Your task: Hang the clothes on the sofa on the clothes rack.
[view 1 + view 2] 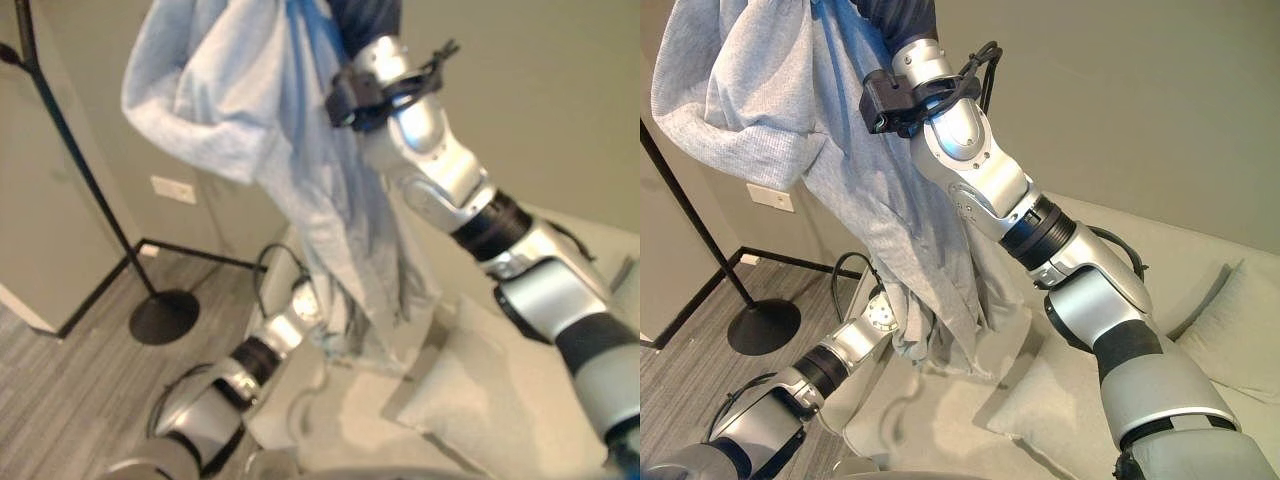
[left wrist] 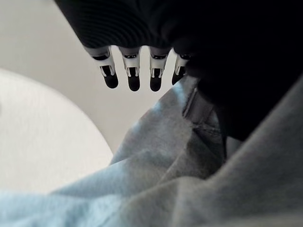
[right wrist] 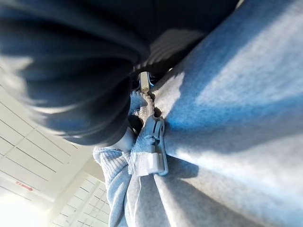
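A light grey-blue zip hoodie (image 1: 840, 150) hangs in the air from my right hand (image 1: 902, 22), which is raised high with its fingers closed in the cloth near the zip (image 3: 154, 146). The hoodie's hem reaches down to the sofa's (image 1: 1200, 260) edge. My left hand (image 1: 878, 315) is lower, against the hoodie's middle. Its fingers (image 2: 133, 75) stretch out straight above the cloth and grip nothing. The black clothes rack pole (image 1: 70, 140) stands to the left on a round base (image 1: 163, 316), apart from the hoodie.
Beige cushions (image 1: 1240, 330) lie on the sofa at the right and in front (image 1: 470, 390). A wall with a white socket (image 1: 173, 189) stands behind the rack. Wood-look floor (image 1: 60, 400) stretches to the left.
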Robot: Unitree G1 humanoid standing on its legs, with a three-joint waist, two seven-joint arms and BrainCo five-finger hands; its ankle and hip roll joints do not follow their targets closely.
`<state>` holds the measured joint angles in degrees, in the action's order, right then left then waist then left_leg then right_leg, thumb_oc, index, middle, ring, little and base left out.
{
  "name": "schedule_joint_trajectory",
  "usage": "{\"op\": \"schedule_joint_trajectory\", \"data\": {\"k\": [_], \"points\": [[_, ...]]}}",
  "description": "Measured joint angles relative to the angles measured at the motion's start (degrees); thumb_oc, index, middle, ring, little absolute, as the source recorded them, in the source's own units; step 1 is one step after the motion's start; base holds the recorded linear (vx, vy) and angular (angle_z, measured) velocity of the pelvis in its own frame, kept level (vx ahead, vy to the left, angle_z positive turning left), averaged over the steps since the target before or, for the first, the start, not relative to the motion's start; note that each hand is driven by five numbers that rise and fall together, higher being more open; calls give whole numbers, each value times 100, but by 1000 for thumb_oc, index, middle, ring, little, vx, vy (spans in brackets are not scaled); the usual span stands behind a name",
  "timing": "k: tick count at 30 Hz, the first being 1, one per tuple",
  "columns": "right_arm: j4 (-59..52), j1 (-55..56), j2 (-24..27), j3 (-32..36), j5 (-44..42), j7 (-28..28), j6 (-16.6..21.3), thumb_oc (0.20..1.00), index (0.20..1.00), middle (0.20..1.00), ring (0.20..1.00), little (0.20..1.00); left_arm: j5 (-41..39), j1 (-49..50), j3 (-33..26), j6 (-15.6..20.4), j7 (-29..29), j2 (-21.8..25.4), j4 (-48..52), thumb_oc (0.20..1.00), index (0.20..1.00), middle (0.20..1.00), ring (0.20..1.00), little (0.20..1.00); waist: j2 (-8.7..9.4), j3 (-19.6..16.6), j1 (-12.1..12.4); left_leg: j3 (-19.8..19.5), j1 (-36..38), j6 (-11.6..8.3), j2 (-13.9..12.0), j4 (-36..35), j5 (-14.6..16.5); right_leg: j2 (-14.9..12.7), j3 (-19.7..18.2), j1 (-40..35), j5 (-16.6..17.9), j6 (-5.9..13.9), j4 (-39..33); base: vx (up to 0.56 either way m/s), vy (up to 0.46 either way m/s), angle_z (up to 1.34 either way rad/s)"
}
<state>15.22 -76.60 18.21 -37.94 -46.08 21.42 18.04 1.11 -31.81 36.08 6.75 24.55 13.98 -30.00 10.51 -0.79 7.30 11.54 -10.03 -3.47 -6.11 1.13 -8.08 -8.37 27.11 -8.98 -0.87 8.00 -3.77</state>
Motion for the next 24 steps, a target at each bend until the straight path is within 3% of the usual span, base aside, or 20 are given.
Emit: {"op": "schedule_joint_trajectory", "data": {"k": [3, 4, 5, 9, 24], "points": [[154, 0, -176, 3, -1, 24, -32, 200, 200, 200, 200, 200, -766, -9, 55, 0, -267, -136, 54, 1000, 1000, 1000, 1000, 1000, -55, -11, -10, 0, -3, 1, 12, -10, 0, -10, 4, 6, -1, -1, 2, 0, 0, 0], [225, 0, -228, 1, -2, 24, -60, 200, 200, 200, 200, 200, -994, -9, 56, 0, -356, -202, 56, 492, 492, 492, 492, 492, -53, -11, -12, -1, -3, 1, 10, -8, -1, -7, 4, 6, -1, -1, 2, 0, 0, 0], [233, 0, -232, -1, -3, 24, -143, 200, 200, 200, 200, 200, -1138, -9, 63, 0, -425, -250, 60, 200, 200, 200, 200, 200, -49, -12, -15, -3, -5, 1, 7, -9, -1, -4, 5, 7, -1, -1, 2, 0, 0, 0], [324, 0, -266, -1, 5, 25, -266, 200, 200, 200, 200, 200, -1618, -12, 254, 9, -663, -177, 728, 200, 200, 200, 200, 200, -55, -9, -29, -4, -11, 2, 8, -11, -2, -4, 5, 13, -1, -1, 2, 0, 0, 0], [833, 3, -124, 11, -356, -299, -502, 200, 200, 200, 200, 200, -1944, 25, 205, -51, -865, 70, 732, 200, 200, 200, 200, 200, -66, 0, -13, -19, -17, 2, 10, -21, -2, 2, 22, 11, -3, -1, 1, 0, 0, 0]]}}
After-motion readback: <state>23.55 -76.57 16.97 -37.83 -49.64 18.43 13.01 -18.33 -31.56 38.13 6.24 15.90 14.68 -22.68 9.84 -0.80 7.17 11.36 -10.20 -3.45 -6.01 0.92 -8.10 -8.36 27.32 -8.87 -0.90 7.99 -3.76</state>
